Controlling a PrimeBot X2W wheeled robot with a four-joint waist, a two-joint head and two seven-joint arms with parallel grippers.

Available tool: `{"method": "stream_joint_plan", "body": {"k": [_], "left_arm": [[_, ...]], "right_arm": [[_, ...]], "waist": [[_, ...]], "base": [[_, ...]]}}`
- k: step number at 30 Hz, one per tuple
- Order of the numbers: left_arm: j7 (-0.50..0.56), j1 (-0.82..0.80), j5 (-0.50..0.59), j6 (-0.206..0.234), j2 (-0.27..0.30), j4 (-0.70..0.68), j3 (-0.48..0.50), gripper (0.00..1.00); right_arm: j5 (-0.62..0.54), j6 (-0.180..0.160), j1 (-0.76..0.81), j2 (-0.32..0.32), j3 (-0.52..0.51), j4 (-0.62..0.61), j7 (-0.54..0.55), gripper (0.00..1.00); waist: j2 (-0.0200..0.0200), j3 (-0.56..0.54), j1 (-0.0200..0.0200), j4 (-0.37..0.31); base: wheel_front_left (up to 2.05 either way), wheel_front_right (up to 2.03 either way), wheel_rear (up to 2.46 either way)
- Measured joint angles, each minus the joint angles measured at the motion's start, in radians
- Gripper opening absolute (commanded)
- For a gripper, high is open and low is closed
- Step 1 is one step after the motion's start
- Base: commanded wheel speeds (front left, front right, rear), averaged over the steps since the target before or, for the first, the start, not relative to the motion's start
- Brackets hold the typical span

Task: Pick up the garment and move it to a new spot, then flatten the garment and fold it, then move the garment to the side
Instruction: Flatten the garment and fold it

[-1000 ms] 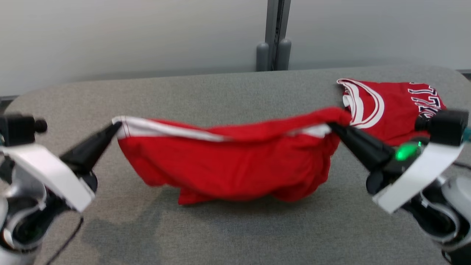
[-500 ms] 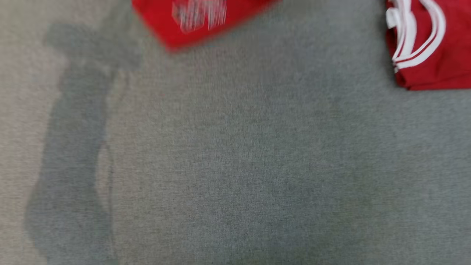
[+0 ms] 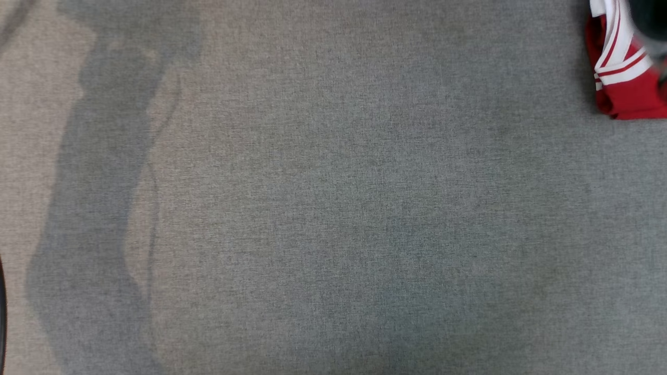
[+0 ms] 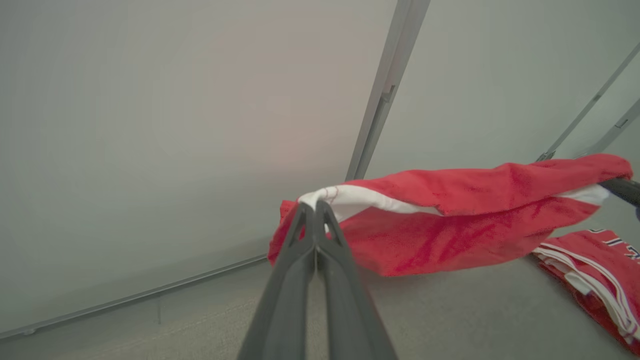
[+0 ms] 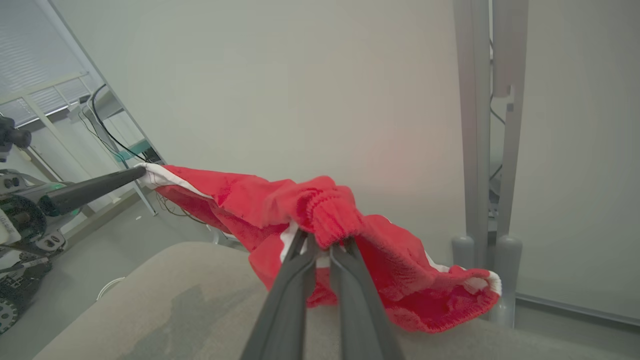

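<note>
The left gripper point(image 4: 315, 209) pinches tight on the white-banded corner of the soft red garment point(image 4: 450, 235); the right gripper point(image 5: 322, 242) clamps its gathered elastic edge (ribbed, bunched). The cloth sags between them, clear above the grey woven table point(image 3: 333, 208).

Place: we read this as a robot test lab | Work surface: we see a table point(image 3: 333, 208) covered in grey cloth | Surroundings: plain pale partition wall point(image 5: 300, 75), grey metal posts point(image 5: 472, 125) | Fittings: loose cables point(image 5: 102, 127) beside a window with blinds point(image 5: 30, 65)
</note>
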Motion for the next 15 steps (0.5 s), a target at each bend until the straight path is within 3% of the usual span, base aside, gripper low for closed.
{"method": "stream_joint_plan", "body": {"k": [5,15], "left_arm": [[0.056,0.186,-0.095,0.0,0.072,-0.034,-0.114,0.0],[0.047,0.521,-0.284,0.0,0.231,-0.217,-0.223,0.0]], "right_arm": [[0.069,0.0,0.146,-0.043,0.124,-0.006,0.028,0.0],[0.126,0.0,0.382,-0.107,0.3,-0.087,0.007,0.0]], "waist": [[0.0,-0.038,0.0,0.005],[0.0,-0.185,0.0,-0.002]], "base": [[0.0,0.0,0.0],[0.0,0.0,0.0]]}}
